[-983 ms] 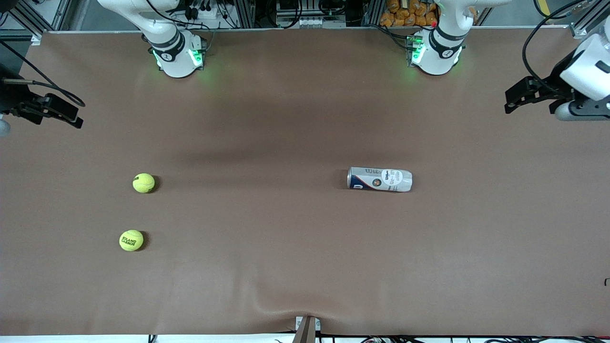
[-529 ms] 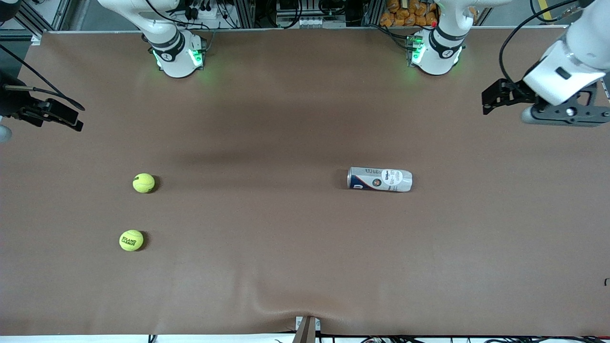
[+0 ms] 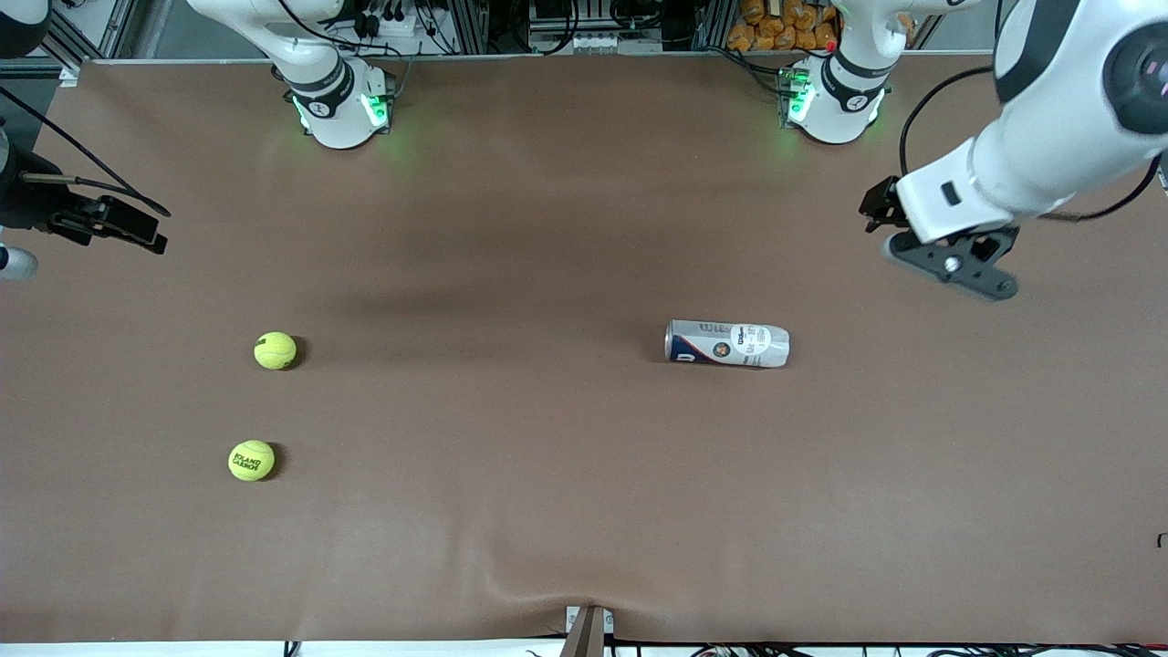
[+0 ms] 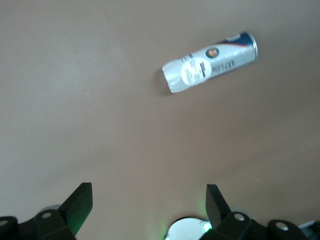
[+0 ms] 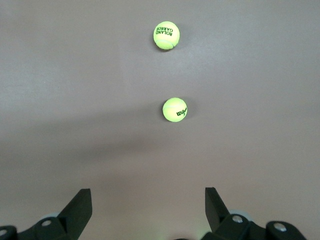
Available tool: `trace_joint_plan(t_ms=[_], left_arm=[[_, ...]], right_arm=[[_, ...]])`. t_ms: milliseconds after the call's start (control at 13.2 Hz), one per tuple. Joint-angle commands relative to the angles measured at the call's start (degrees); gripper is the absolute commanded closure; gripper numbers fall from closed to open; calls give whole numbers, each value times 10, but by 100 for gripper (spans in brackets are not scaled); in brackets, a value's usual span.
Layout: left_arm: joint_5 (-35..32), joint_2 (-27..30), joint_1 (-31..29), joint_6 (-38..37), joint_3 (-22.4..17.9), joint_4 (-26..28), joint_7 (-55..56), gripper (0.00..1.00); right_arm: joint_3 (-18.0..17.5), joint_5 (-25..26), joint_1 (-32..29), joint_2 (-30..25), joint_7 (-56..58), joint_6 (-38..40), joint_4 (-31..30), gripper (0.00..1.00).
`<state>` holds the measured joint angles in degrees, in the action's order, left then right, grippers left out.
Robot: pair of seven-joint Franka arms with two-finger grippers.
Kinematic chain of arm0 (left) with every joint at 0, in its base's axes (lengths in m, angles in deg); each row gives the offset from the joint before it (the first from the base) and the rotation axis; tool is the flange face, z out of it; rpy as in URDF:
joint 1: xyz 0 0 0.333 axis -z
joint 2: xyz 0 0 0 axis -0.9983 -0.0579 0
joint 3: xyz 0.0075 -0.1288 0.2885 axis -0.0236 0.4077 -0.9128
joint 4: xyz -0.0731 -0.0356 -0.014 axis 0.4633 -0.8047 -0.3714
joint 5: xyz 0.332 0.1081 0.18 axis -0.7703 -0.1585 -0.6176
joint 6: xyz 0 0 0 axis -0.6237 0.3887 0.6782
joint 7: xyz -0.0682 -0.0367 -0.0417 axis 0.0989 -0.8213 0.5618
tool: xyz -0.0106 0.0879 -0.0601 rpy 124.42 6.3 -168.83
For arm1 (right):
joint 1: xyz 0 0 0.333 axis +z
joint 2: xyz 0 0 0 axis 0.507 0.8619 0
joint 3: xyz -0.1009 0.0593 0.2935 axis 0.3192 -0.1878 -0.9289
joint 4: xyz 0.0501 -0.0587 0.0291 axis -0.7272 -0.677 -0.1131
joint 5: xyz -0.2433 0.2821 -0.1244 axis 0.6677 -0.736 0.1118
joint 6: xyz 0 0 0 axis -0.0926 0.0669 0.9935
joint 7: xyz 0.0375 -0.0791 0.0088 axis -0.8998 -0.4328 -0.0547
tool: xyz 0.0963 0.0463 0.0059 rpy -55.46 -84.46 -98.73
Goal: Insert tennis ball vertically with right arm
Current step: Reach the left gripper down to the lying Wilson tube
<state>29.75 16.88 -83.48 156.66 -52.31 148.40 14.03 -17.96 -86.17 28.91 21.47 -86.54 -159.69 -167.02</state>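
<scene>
We see a wide brown table cover (image 3: 566, 511) with a great deal of bare surface; a small fold rises in it at the edge nearest the front camera, by a bracket (image 3: 587, 630) fixed to that edge. The two arm bases stand at the edge farthest from the front camera, and racks and cables crowd the room past it.

Our right gripper (image 5: 148, 210) hangs over the right arm's end of the table, its fingers spread wide with nothing between them. In the front view the right gripper (image 3: 137, 233) sits right at the picture's edge. The table under it is bare. Two tennis balls lie on the cover nearer to the front camera than the spot below this gripper: the Wilson ball (image 5: 175, 109) first, then the Roland Garros ball (image 5: 166, 35) nearer still. In the front view they show as the Wilson ball (image 3: 275, 350) and the Roland Garros ball (image 3: 251, 461), well apart, with nothing standing between them and the gripper.

Our left gripper (image 4: 150, 207) hangs over the left arm's end, fingers likewise spread and empty. The ball can (image 4: 210, 62) lies on its side near the spot below it, toward the table's middle. The ball can (image 3: 727, 343) lies well apart from both balls.
</scene>
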Motion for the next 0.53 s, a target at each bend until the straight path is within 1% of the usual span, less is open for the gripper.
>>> trace_joint_plan(t_ms=[0, 151, 453], left_arm=[[-22, -35, 6, -8, 2, -3, -38, 0], [-65, -53, 41, -5, 2, -2, -59, 0], [-154, -96, 123, -1, 2, 0, -60, 0]], right_arm=[[-10, 6, -10, -4, -8, -7, -4, 0], [-10, 7, -10, 2, -8, -9, -2, 0], [-10, 7, -11, 2, -8, -10, -1, 0]])
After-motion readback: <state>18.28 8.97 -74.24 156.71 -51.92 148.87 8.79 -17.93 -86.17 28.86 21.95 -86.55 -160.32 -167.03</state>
